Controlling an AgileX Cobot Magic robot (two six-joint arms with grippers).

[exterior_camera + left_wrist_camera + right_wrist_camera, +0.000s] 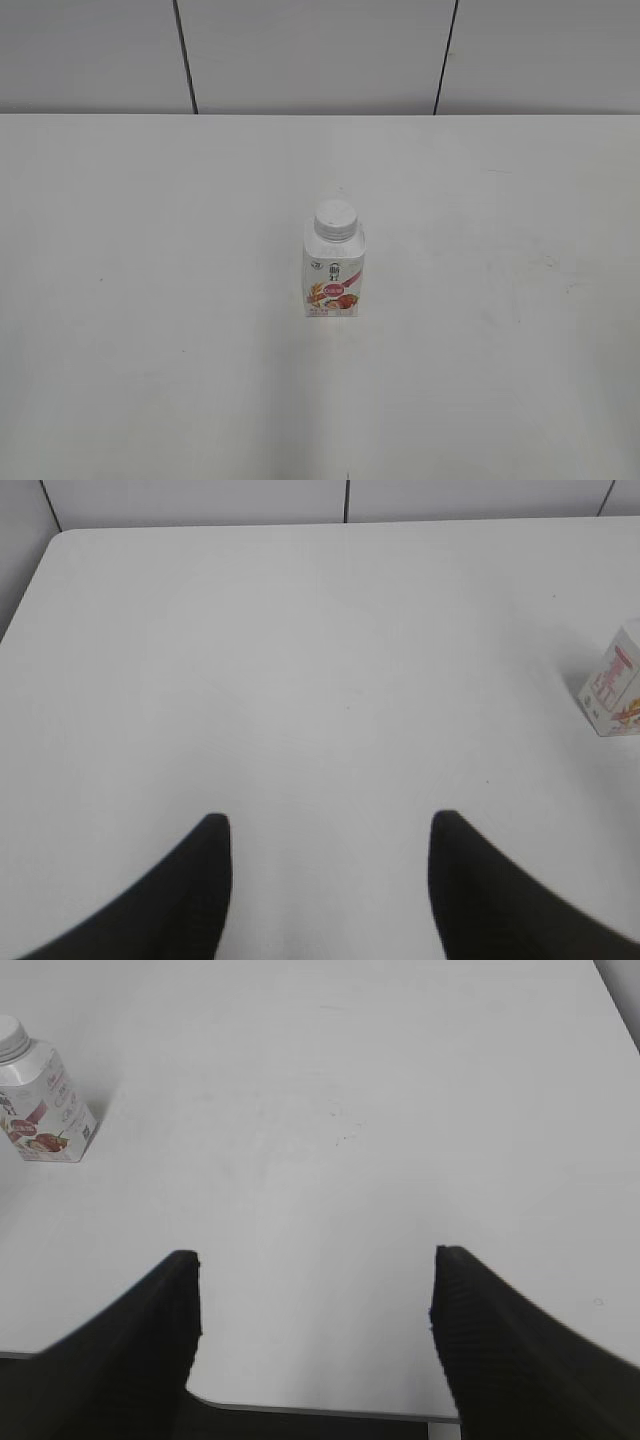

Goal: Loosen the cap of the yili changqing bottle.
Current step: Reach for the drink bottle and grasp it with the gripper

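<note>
The yili changqing bottle stands upright in the middle of the white table, white with a green logo and pink-red fruit label. Its white ribbed cap sits on the neck. The bottle's lower part shows at the right edge of the left wrist view; the cap is cut off there. It stands at the far left of the right wrist view with its cap on. My left gripper is open and empty, far left of the bottle. My right gripper is open and empty, over the table's near edge. Neither shows in the exterior view.
The white table runs back to a grey panelled wall. The table's near edge shows between the right fingers. Its far left corner shows in the left wrist view.
</note>
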